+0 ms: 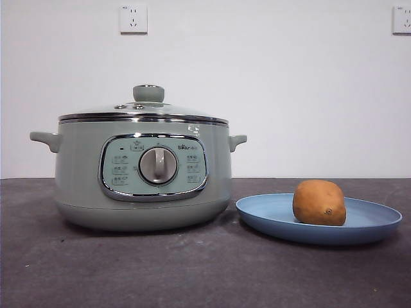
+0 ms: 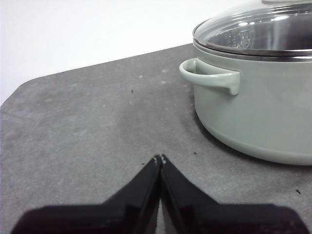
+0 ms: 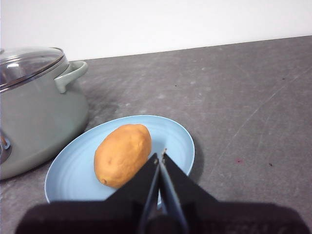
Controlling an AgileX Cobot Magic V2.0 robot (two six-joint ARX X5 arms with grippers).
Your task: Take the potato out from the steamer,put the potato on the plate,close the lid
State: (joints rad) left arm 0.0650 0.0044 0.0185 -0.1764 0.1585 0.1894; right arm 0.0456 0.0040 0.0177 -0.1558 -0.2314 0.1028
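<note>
The potato (image 1: pixel 319 203), firm, fairly heavy and best gripped across its short middle, already lies on the plate (image 1: pixel 379 222) just beside the steamer (image 1: pixel 83 186), whose fragile glass lid (image 1: pixel 96 110) seems seated, while both the left claw (image 2: pixel 159 158) and right claw (image 3: pixel 160 156) rest pinched together, empty.

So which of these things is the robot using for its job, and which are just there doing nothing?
For the job:
- potato, lying on the plate
- plate, light blue, beside the steamer
- steamer, pale green pot
- lid, glass, sitting on the steamer
- left gripper and right gripper, both shut, holding nothing

Just there:
- wall sockets
- dark table
</note>
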